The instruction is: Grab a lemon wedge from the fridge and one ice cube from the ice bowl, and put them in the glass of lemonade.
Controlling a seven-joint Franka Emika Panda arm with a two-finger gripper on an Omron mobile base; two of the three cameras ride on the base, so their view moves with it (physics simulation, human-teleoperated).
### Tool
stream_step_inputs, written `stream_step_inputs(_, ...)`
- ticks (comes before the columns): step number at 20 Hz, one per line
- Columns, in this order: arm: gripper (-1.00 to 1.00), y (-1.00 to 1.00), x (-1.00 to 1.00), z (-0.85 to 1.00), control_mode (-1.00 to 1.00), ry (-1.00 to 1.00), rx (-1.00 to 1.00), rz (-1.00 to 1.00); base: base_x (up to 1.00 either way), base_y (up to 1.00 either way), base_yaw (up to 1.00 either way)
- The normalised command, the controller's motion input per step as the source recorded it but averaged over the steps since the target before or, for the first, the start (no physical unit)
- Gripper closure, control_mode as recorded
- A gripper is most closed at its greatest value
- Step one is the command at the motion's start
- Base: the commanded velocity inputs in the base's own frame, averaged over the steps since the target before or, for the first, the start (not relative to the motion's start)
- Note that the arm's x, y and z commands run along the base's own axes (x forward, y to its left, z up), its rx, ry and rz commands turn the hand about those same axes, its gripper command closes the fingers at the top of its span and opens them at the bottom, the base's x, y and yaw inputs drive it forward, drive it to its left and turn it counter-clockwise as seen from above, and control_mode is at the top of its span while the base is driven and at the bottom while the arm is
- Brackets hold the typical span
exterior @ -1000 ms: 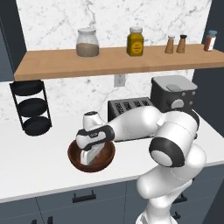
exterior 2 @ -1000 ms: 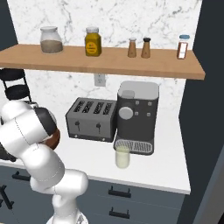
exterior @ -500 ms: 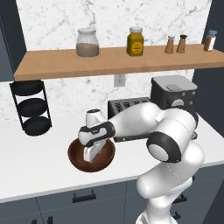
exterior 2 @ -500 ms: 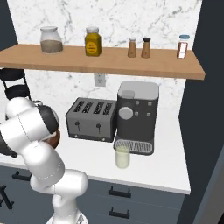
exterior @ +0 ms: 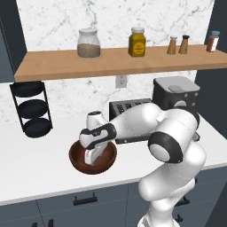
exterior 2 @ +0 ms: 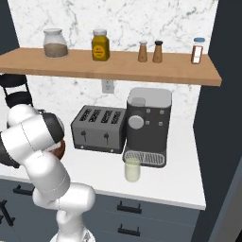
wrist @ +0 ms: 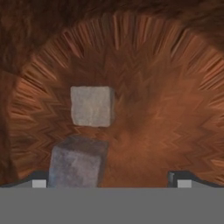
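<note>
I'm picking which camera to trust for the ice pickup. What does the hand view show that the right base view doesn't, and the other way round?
Hand view: two ice cubes on the bowl's floor, one nearer by the left fingertip, and the open gripper just above them.

Right base view: the glass of lemonade in front of the coffee machine, with the toaster beside it.

Both: the ice bowl, merely a brown sliver behind the arm in the right base view.

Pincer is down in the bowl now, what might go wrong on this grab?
Two ice cubes lie close together in the bowl, so the open pincer may catch both or neither. The nearer one sits by one finger, off-centre, and could get pushed aside. The glass stands far along the counter, a long carry.
</note>
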Motion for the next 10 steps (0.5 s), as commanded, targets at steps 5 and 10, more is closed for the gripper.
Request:
stream_step_inputs(5,-1.00,0.13,0.00,-0.06,-1.00,0.00,0.00,0.00,0.00,0.00,0.00)
stream_step_inputs(10,-1.00,0.13,0.00,0.00,-1.00,0.00,0.00,0.00,0.00,0.00,0.00)
